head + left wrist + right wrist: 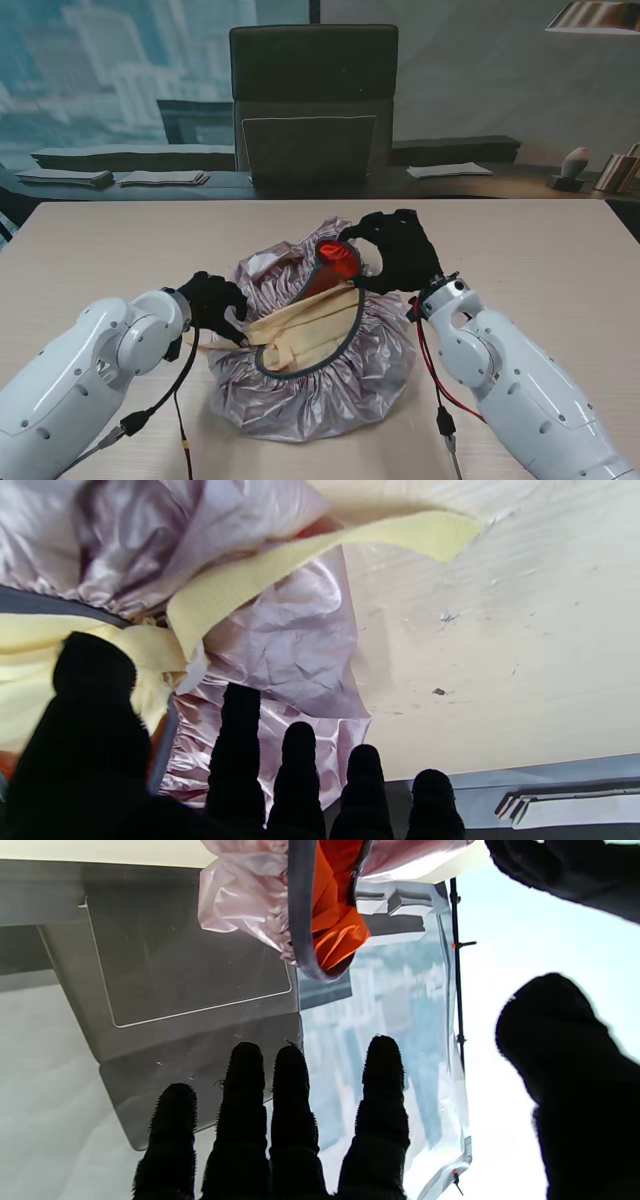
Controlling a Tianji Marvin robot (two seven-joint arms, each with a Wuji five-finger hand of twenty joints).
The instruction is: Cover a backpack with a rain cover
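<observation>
On the worktop (120,240) the backpack (305,330) lay at the centre, pale yellow with its straps facing up and an orange-red part (338,260) showing at the far end. The rain cover (320,385) — a shiny, crinkled silver-pink sheet with a dark grey elastic hem (345,345) — lay under and around the pack, its gathered edge bunched along the near and right sides. Our left hand (215,305) sat at the left edge of the bundle, black-gloved, fingers curled down against the cover and a yellow strap; the left wrist view showed the thumb (92,680) on the yellow fabric and the other fingers (240,720) over the silver sheet, but we could not tell whether anything was actually pinched. Our right hand (400,250) was raised over the far right end, with thumb and fingertips apart at the hem beside the orange-red part in the stand view. In the right wrist view, too, the fingers (290,1090) stood apart and the hem (300,915) hung clear of them — so we could not tell whether that hand held it. A dark chair (312,100) stood beyond the worktop.
</observation>
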